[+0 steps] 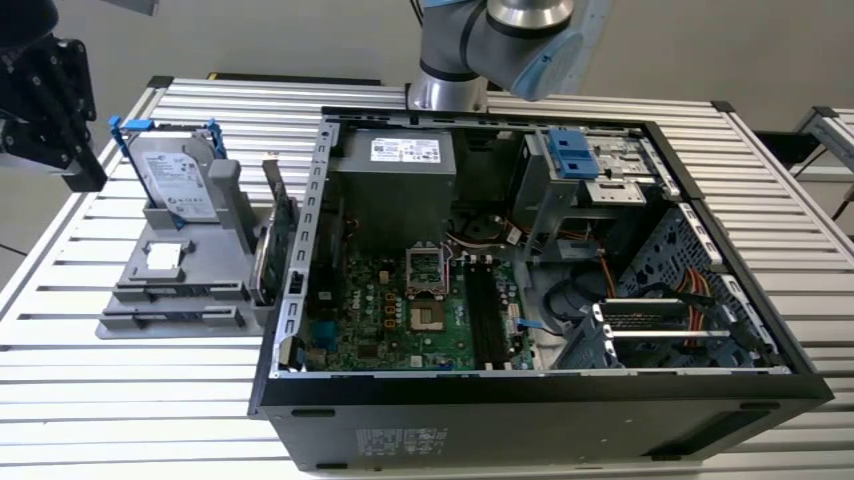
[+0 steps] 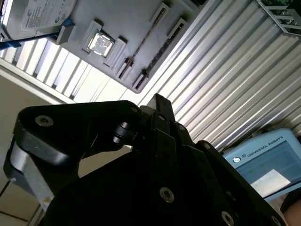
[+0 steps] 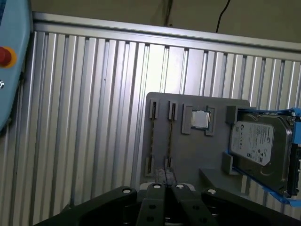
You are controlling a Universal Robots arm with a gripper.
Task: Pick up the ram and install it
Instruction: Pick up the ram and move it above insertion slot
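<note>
The silver and pale-blue jointed robot arm (image 1: 514,35) stands beyond the flat grey plastic parts tray (image 1: 160,320), toward the exterior view's right. Its black two-fingered gripper (image 3: 167,175) hangs above that tray, pointing down at it, fingertips pressed together, holding nothing.

The desk (image 1: 120,400) is ribbed bare metal, smooth and shiny. The holder (image 1: 200,270) on it is grey matt plastic. The hard drive (image 1: 178,178) has a glossy metal cover with blue plastic clips. The computer case (image 1: 534,425) is black matt metal; the hand (image 3: 165,179) is matt black.
</note>
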